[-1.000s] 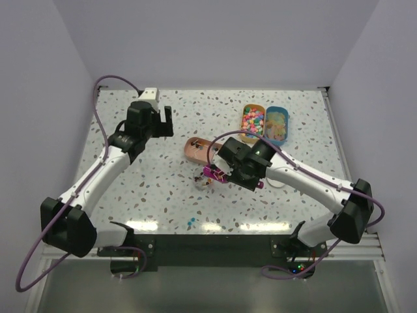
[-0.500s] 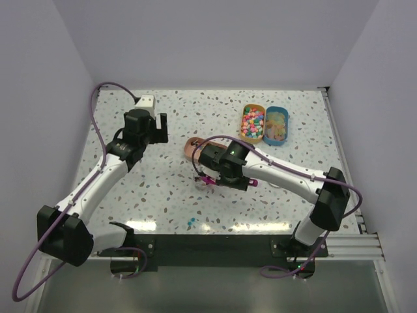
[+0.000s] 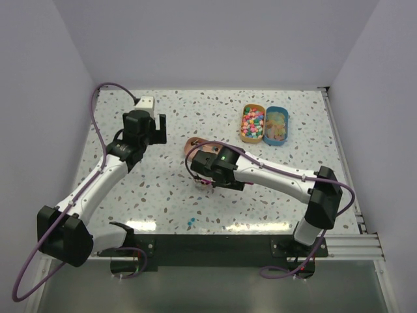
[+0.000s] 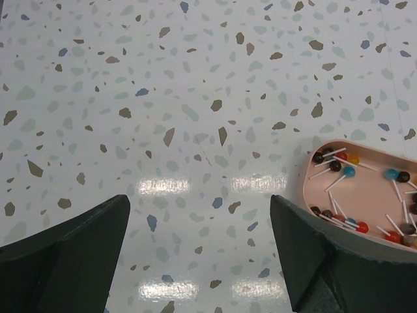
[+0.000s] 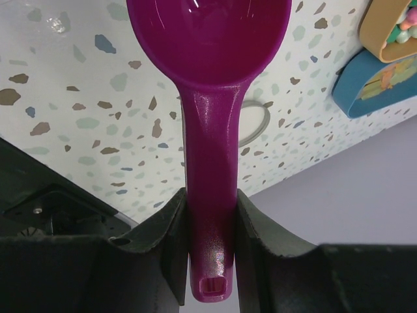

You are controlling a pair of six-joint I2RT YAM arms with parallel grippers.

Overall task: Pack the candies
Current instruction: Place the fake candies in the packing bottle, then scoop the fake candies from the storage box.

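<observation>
Right end effector (image 5: 210, 222), swung leftward, grips purple scoop (image 5: 208, 124) near pink tray (image 4: 368, 195); left end effector (image 4: 199, 254) spread wide.

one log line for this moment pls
left tool: open, over table by pink tray | right tool: shut on purple scoop handle | candies: in pink tray

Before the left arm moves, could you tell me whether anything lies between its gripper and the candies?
Nothing visible does. Only bare table separates the open left gripper from the pink tray, whose rim lies close beside one finger; the candies sit uncovered inside.
</observation>
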